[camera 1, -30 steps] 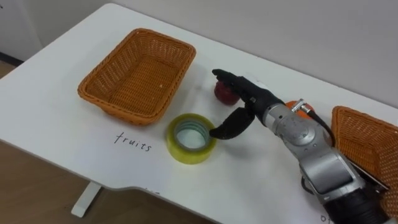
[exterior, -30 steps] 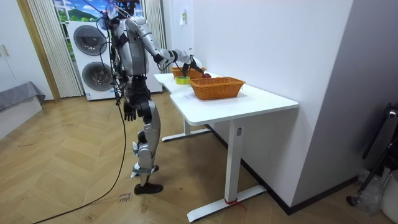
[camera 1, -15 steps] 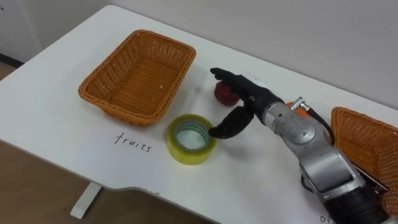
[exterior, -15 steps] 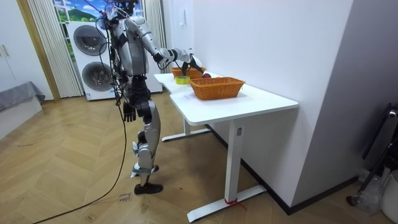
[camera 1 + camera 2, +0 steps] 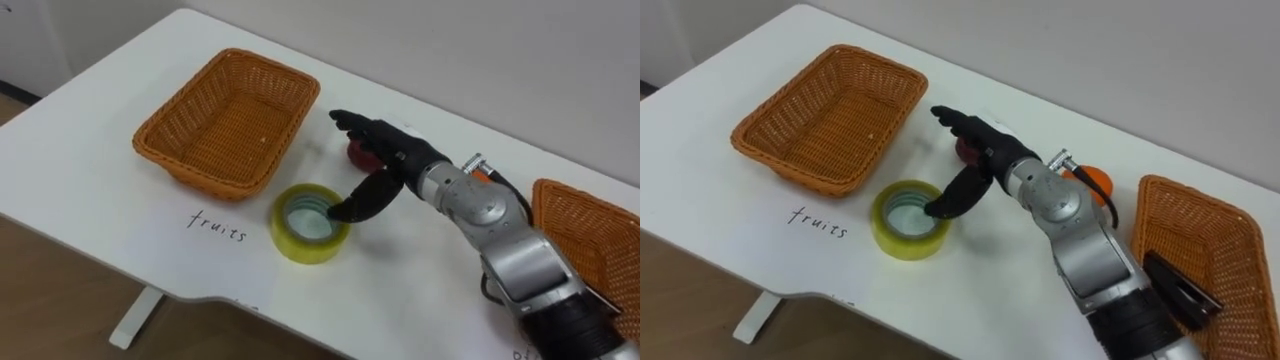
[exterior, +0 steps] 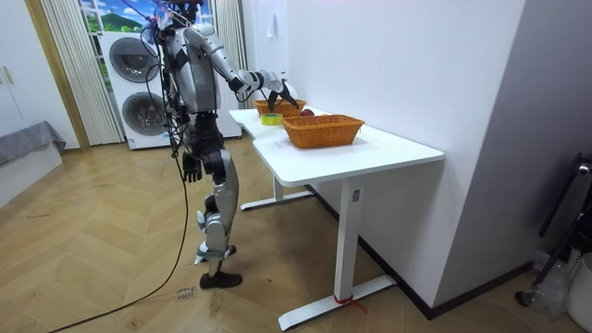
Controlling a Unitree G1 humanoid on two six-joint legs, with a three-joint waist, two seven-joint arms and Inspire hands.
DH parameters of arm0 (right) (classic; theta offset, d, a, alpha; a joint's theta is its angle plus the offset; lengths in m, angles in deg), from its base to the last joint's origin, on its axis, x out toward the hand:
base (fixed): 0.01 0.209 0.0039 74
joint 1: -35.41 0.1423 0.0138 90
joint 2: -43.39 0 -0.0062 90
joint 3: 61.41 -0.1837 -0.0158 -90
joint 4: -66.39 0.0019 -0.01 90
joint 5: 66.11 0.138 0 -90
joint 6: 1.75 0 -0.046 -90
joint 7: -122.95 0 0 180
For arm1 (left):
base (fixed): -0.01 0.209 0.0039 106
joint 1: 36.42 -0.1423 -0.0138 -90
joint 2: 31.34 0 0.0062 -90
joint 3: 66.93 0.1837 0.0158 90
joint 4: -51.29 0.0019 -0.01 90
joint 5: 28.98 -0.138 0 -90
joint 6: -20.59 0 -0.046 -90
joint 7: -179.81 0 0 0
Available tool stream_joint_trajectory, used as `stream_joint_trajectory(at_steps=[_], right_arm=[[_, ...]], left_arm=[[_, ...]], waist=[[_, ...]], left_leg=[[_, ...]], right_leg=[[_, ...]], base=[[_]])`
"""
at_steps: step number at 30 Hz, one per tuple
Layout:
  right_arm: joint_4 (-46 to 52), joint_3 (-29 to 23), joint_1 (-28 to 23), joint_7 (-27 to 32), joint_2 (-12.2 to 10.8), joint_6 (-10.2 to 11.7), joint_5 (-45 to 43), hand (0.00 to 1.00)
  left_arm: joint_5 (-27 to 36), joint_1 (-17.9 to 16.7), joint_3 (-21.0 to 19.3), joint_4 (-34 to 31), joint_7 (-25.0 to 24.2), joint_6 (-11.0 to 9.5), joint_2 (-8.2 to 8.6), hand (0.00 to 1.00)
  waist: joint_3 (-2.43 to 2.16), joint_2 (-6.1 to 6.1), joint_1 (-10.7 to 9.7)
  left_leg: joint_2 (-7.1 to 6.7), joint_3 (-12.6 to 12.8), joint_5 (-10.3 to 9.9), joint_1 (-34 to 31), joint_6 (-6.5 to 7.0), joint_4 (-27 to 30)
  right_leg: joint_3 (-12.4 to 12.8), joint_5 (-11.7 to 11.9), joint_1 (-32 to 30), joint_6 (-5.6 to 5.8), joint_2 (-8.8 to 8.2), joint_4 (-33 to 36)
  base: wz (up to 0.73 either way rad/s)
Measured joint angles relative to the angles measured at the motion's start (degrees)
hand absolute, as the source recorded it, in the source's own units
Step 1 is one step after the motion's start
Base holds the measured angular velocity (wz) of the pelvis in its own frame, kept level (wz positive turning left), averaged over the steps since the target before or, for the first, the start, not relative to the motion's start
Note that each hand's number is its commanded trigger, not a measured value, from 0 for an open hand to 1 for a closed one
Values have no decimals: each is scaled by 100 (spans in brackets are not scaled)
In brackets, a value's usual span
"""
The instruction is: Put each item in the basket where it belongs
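Label "fruits" [image 5: 215,221] before left basket [image 5: 200,172] | right hand [image 5: 398,158] splayed over apple [image 5: 356,156], thumb near tape roll [image 5: 295,243], grasping nothing

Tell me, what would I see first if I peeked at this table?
The robot's black right hand is open and spread above a small red fruit mid-table, its thumb dipping toward a yellow roll of tape. To their left sits an empty orange wicker basket.

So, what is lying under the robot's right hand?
A red fruit on the table, mostly covered by the open right hand. Whether the fingers touch it cannot be seen. The thumb hangs over the yellow tape roll.
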Motion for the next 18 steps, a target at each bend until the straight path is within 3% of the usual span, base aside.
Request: stream_joint_trajectory(at_steps=[9, 18], right_arm=[[-291, 0, 391, 35, -3, -62, -19, 0], [-730, 321, 444, 16, -3, -122, -265, 0]], left_arm=[[-2, 0, -5, -29, -20, 117, 0, 0], [-3, 24, 63, -99, -154, 231, 2, 0]], waist=[[-1, -70, 5], [75, 61, 137]], left_leg=[[-2, -128, 0, -40, 1, 50], [-6, -147, 0, -77, 0, 51]], right_leg=[[-112, 0, 20, 0, -11, -8], [-94, 0, 10, 0, -13, -6]], base=[[8], [1]])
